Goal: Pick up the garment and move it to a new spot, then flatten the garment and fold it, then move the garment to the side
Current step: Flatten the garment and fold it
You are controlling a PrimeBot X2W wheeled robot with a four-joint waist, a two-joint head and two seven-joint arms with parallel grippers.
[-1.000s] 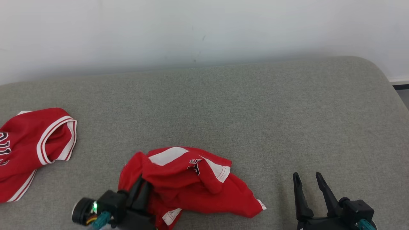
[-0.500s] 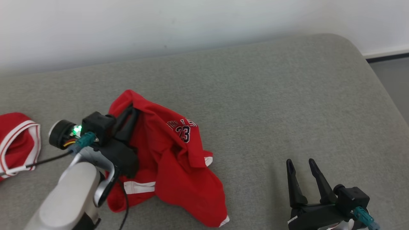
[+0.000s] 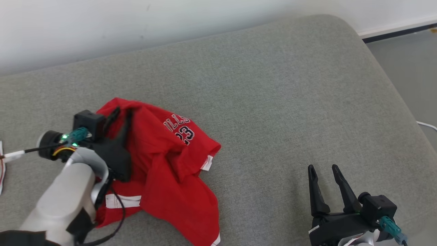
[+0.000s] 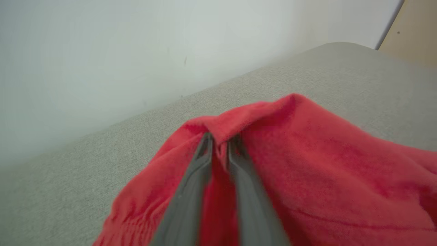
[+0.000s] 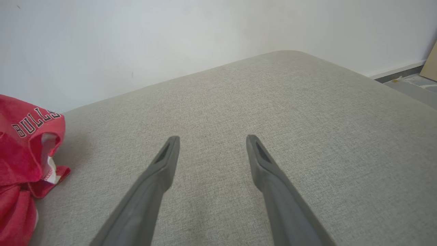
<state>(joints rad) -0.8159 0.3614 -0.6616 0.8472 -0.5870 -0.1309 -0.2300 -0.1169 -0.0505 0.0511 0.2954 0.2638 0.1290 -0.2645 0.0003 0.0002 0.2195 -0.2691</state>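
Note:
The red garment [image 3: 170,153], a jersey with "BULLS 23" lettering, lies crumpled on the grey cushion, left of centre in the head view. My left gripper [image 3: 122,111] sits at the garment's far left edge. In the left wrist view its fingers [image 4: 220,138] stand narrowly apart, with a raised fold of the red cloth [image 4: 324,153] pinched between and draped over the tips. My right gripper [image 3: 322,167] rests open at the lower right, well clear of the cloth. The right wrist view shows its wide-spread fingers [image 5: 211,138] over bare cushion, with the garment [image 5: 24,143] at the left edge.
The grey cushioned surface [image 3: 273,102] runs back to a white wall and rounds off at the right, where grey floor [image 3: 406,58] and a white cable [image 3: 426,125] show. A sliver of white-trimmed cloth [image 3: 1,164] sits at the left edge.
The camera has turned right, sliding a second red jersey off the left edge. My left gripper dragged the garment away from the front edge, spreading it. The right gripper stayed open.

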